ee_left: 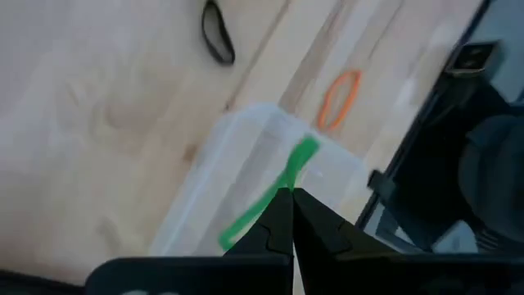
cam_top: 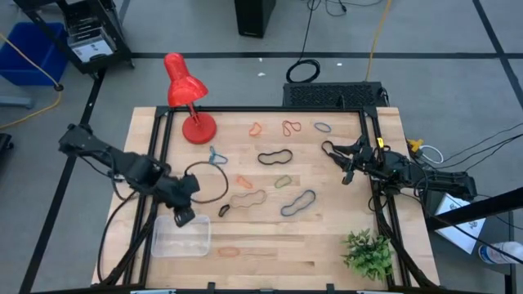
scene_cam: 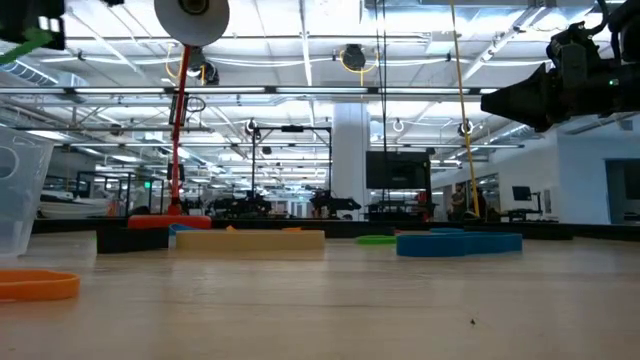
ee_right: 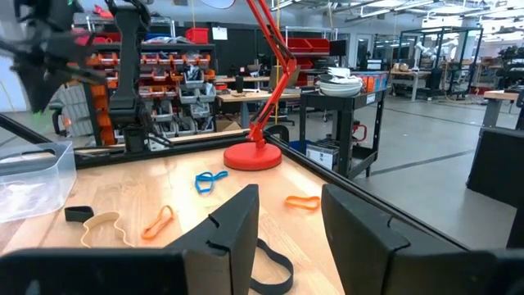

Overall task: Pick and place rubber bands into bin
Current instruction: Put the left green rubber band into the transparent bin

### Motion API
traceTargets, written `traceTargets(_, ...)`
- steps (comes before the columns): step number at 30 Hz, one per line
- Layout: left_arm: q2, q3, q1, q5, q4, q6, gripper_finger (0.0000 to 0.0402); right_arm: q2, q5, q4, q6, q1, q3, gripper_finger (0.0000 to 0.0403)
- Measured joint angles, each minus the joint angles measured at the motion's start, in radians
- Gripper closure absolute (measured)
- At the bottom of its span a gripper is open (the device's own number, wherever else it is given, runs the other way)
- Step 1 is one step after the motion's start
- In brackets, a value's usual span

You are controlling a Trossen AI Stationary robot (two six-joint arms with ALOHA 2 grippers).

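Observation:
My left gripper (cam_top: 185, 214) hangs over the far edge of the clear plastic bin (cam_top: 181, 242) at the table's near left and is shut on a green rubber band (ee_left: 250, 217). The bin also shows in the left wrist view (ee_left: 209, 176). Several other bands lie flat on the wooden table: a black one (cam_top: 275, 157), a tan one (cam_top: 248, 199), a blue one (cam_top: 216, 155) and an orange one (cam_top: 228, 251). My right gripper (cam_top: 339, 161) is open and empty at the table's right, above the boards (ee_right: 291, 225). My left gripper pinches the green rubber band between its two shut fingertips (ee_left: 282, 205), partway along the loop, coming from above. The band is lifted clear and hangs slack over the bin, one end (ee_left: 305, 150) and the other (ee_left: 228, 239) sticking out past the fingers.
A red desk lamp (cam_top: 186, 98) stands at the far left of the table and a small green plant (cam_top: 368, 253) at the near right corner. A small black band (ee_left: 218, 34) and an orange band (ee_left: 340, 97) lie near the bin. Black frame rails run along the table's sides.

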Motion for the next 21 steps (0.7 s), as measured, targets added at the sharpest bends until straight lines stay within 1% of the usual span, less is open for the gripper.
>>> traceTargets(7,0.143,-0.031,-0.109,-0.028,0.012,-0.136,0.0398,0.0,0.0,0.001,-0.003,0.0,0.0,0.0273)
traceTargets(14,0.309,-0.033,-0.188,-0.064,0.024,-0.262,0.0392,0.0,0.0,0.001,0.003,0.0,0.0,0.0273)
traceTargets(18,0.382,-0.034,-0.209,-0.065,0.107,-0.269,0.0398,0.0,0.0,0.001,0.009,0.0,0.0,0.0273)
traceTargets(21,0.426,-0.034,-0.216,-0.065,0.178,-0.267,0.0391,0.0,0.0,0.001,0.017,0.0,0.0,0.0273)
